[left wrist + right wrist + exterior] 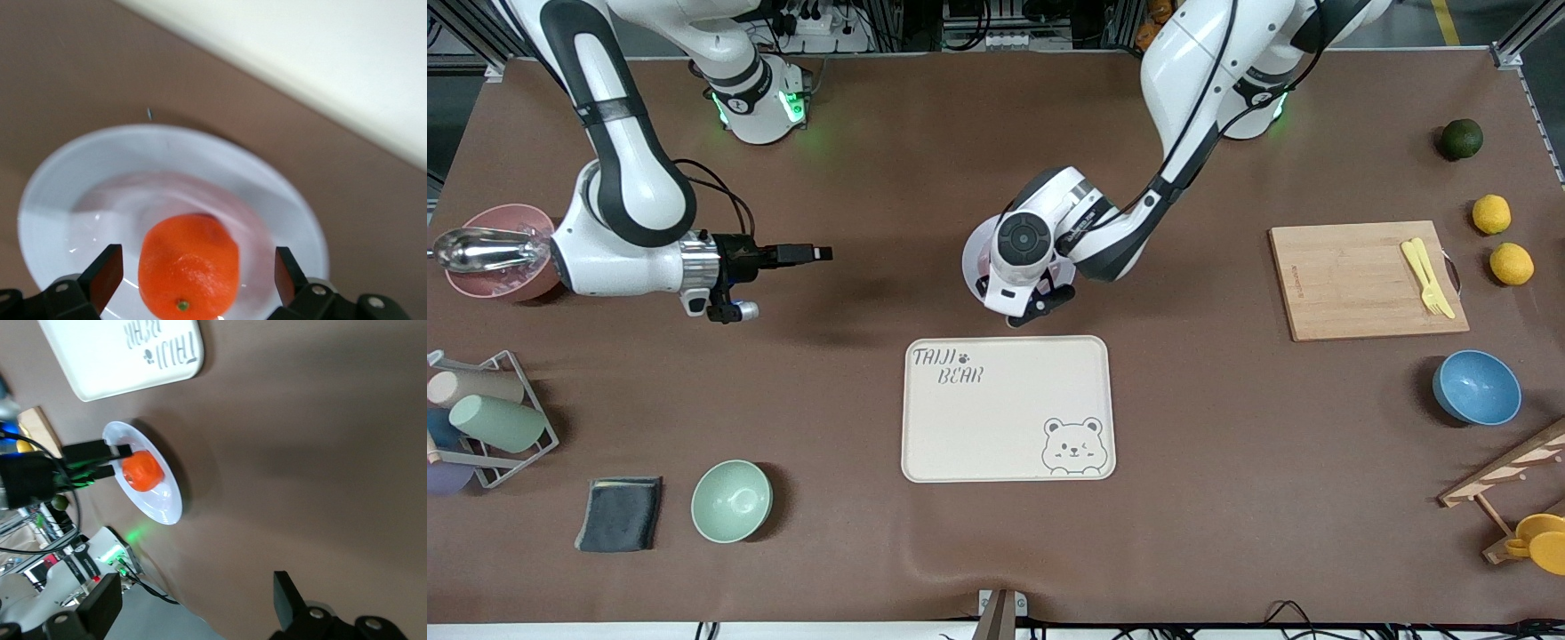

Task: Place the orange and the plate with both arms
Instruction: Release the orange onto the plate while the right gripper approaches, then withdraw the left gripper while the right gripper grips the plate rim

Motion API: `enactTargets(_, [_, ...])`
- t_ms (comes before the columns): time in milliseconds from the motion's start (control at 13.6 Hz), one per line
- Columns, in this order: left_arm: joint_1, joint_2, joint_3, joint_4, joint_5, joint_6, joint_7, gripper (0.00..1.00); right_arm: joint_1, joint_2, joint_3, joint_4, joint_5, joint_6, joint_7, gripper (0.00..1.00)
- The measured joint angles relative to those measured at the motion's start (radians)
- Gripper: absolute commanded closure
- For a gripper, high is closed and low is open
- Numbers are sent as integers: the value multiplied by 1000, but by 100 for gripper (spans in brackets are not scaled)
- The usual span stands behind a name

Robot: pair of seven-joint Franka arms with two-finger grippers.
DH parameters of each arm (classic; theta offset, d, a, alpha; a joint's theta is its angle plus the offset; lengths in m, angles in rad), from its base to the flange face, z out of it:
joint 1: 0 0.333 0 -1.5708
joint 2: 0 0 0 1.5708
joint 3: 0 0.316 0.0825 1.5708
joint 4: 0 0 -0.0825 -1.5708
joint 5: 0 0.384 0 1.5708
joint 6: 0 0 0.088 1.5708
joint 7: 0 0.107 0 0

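Orange (189, 273): sits in the shallow centre of the plate (80, 173), stem scar up (skin glossy, slightly bumpy).
Plate: on the table just at 12 o'clock of the bear-print tray (1008, 408), mostly hidden under the left arm in the front view.
Left gripper (193, 280): low over the plate, fingers spread on either side of the orange, not touching it.
Right gripper (805, 254): in the air over bare tabletop toward the right arm's end, fingers apart, holding nothing; arm moving.
Pink bowl (494, 251): at 9 o'clock of the right arm's wrist.
Cutting board (1352, 280): at 3 o'clock of the plate, well apart.
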Motion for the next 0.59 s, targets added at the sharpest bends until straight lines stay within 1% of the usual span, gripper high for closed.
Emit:
enactTargets(220, [100, -142, 2, 20, 0, -67, 4, 0, 95, 1, 1, -70, 125, 130, -51, 0])
enactTargets(440, [216, -293, 5, 21, 1, -129, 56, 0, 228, 11, 3, -130, 315, 266, -118, 0])
enactTargets(587, [290, -358, 6, 22, 1, -134, 151, 0, 318, 38, 4, -145, 453, 349, -171, 0])
